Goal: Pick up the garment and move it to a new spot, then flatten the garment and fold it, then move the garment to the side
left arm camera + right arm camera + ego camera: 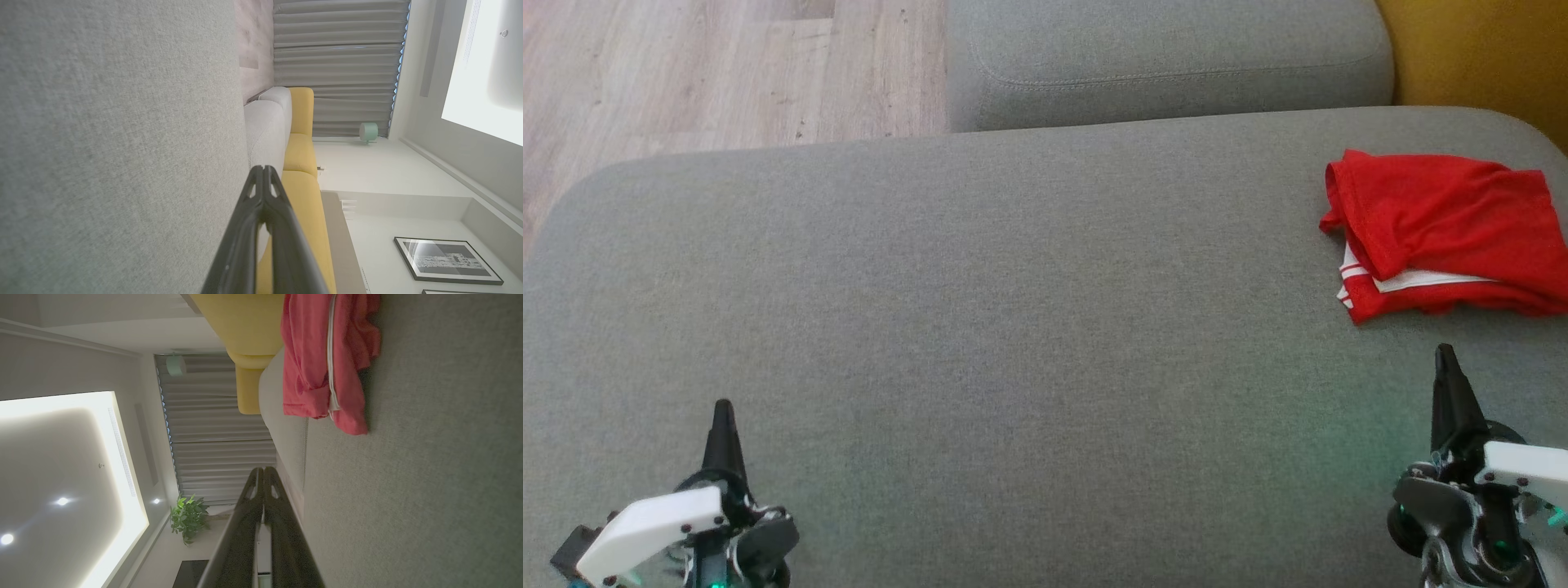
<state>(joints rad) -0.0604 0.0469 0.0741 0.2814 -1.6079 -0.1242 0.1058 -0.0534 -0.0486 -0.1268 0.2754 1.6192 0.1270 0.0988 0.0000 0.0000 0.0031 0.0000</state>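
- The red garment, with white stripes peeking out along one edge, sits way over on the right side of the big grey cushion and runs off the edge of the head view. From the right wrist camera the garment looks doubled over in layers and a bit rumpled.
- The left gripper is parked at lower left, well apart from the cloth, fingers pinched together with nothing in them. Its own camera backs that up: left gripper tips touching, bare cushion alongside.
- The right gripper is clenched and empty too. It's near the garment, on the near side, but not touching. Same story in its wrist view, where the right gripper points past the cloth.
- My read: it's layered and off to the side, so I'd guess the folding and setting aside are basically done. I can't rule out that it's just a loose pile waiting for pickup.
- If it needs handling, the right arm is the obvious one. Open the jaws first, then come down on the near-left corner where the layers stack.
- Pinch every layer and lift clear instead of dragging, since thin cloth like this probably slides apart.
- Keep it off the cushion's right edge, next to the yellow sofa.
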